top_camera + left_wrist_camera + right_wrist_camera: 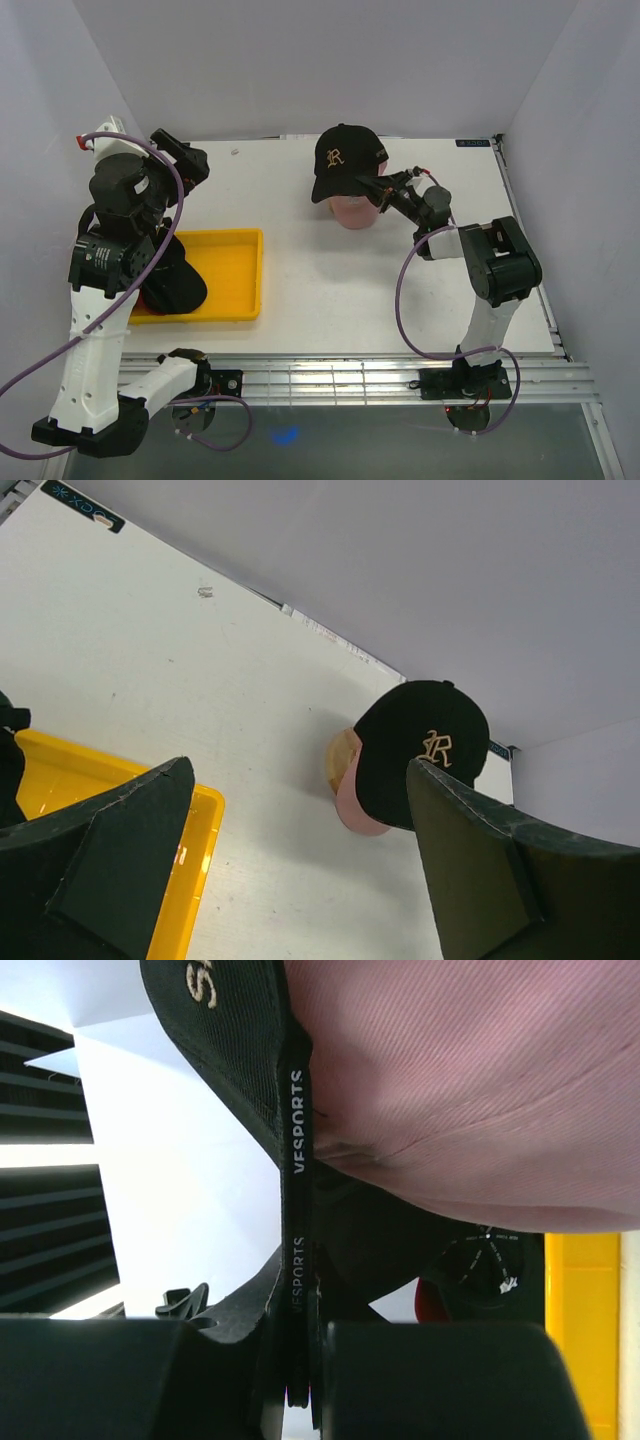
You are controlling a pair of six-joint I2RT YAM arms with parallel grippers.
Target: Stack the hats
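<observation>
Pinching the rear strap of the black cap with the gold emblem, the right gripper holds it atop the pink stand; left gripper spread wide.

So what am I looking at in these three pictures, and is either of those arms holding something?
They are two robot arms bolted at the table's near edge. The overhead camera shows both; the other two cameras ride on the wrists. The right gripper is shut on the back strap of a black cap with a gold emblem, which sits on a round pinkish stand; its wrist camera shows the strap pinched between the fingers. The left gripper hangs open and empty above the table, looking across at that cap. A yellow tray on the left holds something dark, mostly hidden by the left arm.
</observation>
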